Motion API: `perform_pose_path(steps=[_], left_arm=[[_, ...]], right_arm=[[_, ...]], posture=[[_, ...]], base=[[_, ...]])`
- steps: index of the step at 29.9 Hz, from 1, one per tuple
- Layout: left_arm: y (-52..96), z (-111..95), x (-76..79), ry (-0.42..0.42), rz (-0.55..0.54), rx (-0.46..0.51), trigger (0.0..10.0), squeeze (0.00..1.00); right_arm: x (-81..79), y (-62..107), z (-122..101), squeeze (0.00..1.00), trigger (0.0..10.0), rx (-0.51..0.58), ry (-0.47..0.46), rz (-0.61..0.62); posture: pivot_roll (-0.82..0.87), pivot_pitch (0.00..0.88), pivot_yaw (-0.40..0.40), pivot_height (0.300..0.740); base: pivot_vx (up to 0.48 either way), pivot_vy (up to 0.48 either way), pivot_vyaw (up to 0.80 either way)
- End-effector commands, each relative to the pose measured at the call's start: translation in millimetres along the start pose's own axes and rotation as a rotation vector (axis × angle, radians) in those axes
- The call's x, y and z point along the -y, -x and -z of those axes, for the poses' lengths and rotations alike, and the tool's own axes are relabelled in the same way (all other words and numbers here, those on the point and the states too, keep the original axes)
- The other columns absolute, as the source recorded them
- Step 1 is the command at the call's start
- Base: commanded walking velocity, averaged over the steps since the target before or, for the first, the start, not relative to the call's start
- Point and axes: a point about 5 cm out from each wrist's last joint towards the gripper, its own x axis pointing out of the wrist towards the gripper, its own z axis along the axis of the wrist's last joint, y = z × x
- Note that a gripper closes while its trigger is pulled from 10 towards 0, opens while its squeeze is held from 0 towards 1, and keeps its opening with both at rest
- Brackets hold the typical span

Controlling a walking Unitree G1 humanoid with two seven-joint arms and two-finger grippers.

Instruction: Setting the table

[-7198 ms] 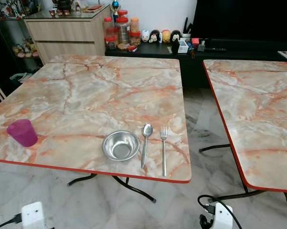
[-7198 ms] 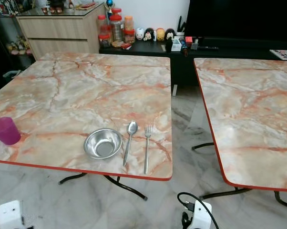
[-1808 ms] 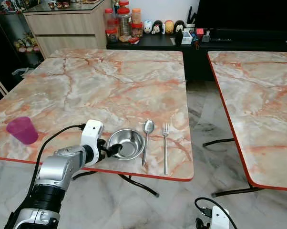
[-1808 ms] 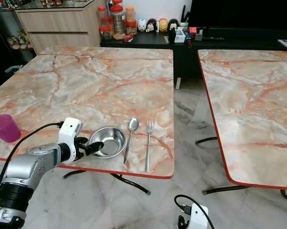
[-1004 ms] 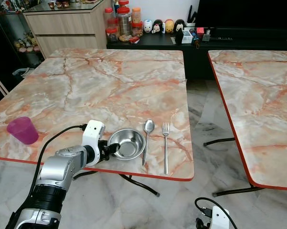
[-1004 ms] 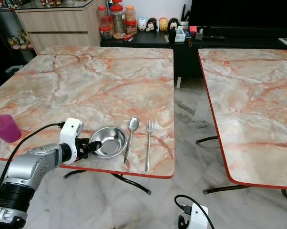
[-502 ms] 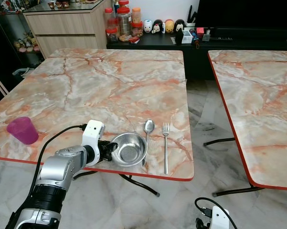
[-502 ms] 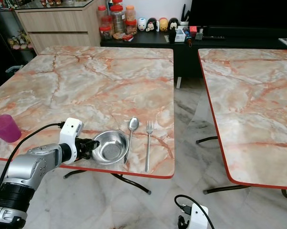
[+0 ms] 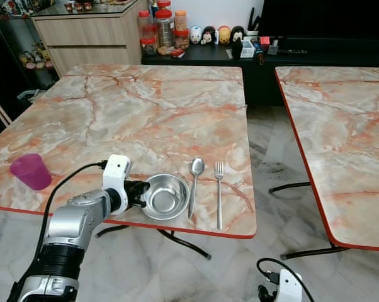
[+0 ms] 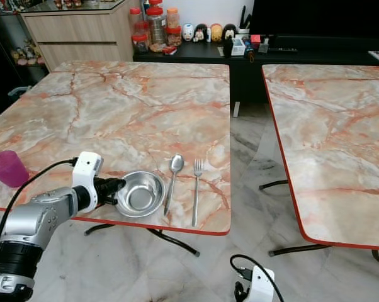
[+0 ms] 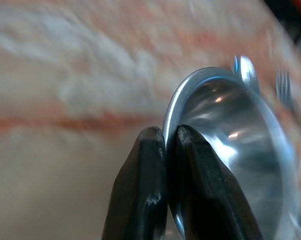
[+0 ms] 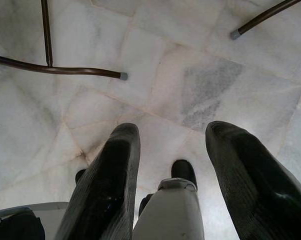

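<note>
**Observer:** Where's the bowl right now?

**Operator:** The steel bowl [image 9: 167, 196] sits low and centre-left in the head view, near the front edge of the marble counter [image 9: 145, 113]. My left gripper [image 9: 139, 192] has its jaws clamped together on the bowl's left rim; in the wrist view one finger [image 11: 140, 190] lies outside the rim and the other inside. The bowl looks tipped a little, though I can't tell whether it has left the counter.

**Observer:** And the cutlery?

**Operator:** The spoon [image 9: 194, 184] lies just right of the bowl, very near its rim, with the fork [image 9: 218, 192] beside that. The purple cup [image 9: 31, 171] is far off at the left edge of the frame.

**Observer:** What does this step need?

**Operator:** A rim pinch on thin polished steel is slippery, I'd judge, so I'd move slowly and keep the bowl low. I'd draw it away from the spoon rather than swing toward it, and mind the red counter edge, which is close.

**Observer:** Right arm?

**Operator:** The right gripper [image 12: 173, 170] hangs idle over the tiled floor [image 12: 200, 55], jaws apart and holding nothing.
</note>
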Motion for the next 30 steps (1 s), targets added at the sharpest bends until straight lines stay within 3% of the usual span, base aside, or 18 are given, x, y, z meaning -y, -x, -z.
perform_pose_path(steps=[1,3,4,6,7,8,9,10,18,22,30], left_arm=[[2.2,-19,-8.1,0.039,-0.056,0.127,0.0,0.00],[4.5,-30,-10.3,0.117,-0.065,0.227,0.0,0.00],[8.5,-44,-10.7,0.192,-0.057,0.352,0.0,0.00],[9.9,-49,-10.8,0.213,-0.054,0.390,0.0,0.00],[12.6,-56,-10.3,0.253,-0.049,0.466,0.0,0.00],[13.9,-60,-8.8,0.275,-0.039,0.503,3.2,0.00],[13.9,-60,-8.8,0.275,-0.039,0.503,3.2,0.00],[15.0,-64,-6.1,0.316,-0.027,0.562,10.0,0.00],[7.2,-61,6.6,0.474,-0.047,0.677,10.0,0.00],[1.0,-61,13.8,0.489,-0.077,0.711,10.0,0.00],[-5.0,-68,18.5,0.484,-0.096,0.725,10.0,0.00]], right_arm=[[0.3,-0.4,-1,0.00,10.0,-0.004,-0.010,0.000],[0.5,-0.4,-1,0.00,10.0,-0.002,-0.011,0.000],[1.0,-0.5,-2,0.00,10.0,-0.001,-0.011,0.000],[1.1,-0.5,-2,0.00,10.0,-0.001,-0.010,0.001],[1.8,-0.4,-2,0.00,10.0,-0.001,-0.009,0.001],[2.2,-0.4,-2,0.00,10.0,-0.001,-0.009,0.002],[2.2,-0.4,-2,0.00,10.0,-0.001,-0.009,0.002],[3.2,-0.3,-2,0.00,10.0,-0.001,-0.008,0.005],[8.6,-0.1,-4,0.00,10.0,0.005,-0.004,0.024],[9.2,-0.2,-5,0.00,10.0,0.006,0.001,0.026],[10.7,-0.2,-3,0.00,10.0,-0.013,-0.008,0.042]], posture=[[0.01,0.000,0.037,0.728],[0.00,0.000,0.036,0.728],[0.00,0.000,0.033,0.728],[0.00,0.000,0.033,0.728],[0.00,0.000,0.031,0.728],[0.00,0.000,0.027,0.728],[0.00,0.000,0.027,0.728],[0.00,0.000,0.024,0.728],[-0.01,0.000,0.014,0.728],[-0.01,0.000,0.008,0.728],[-0.02,0.000,0.007,0.728]], base=[[0.000,0.000,0.00],[0.000,0.000,0.00],[0.000,0.000,0.00],[0.000,0.000,0.00],[0.000,0.000,0.00],[0.000,0.000,0.00],[0.000,0.000,0.00],[0.000,0.000,0.00],[0.000,0.000,0.00],[0.000,0.000,0.00],[0.000,-0.431,-0.20]])
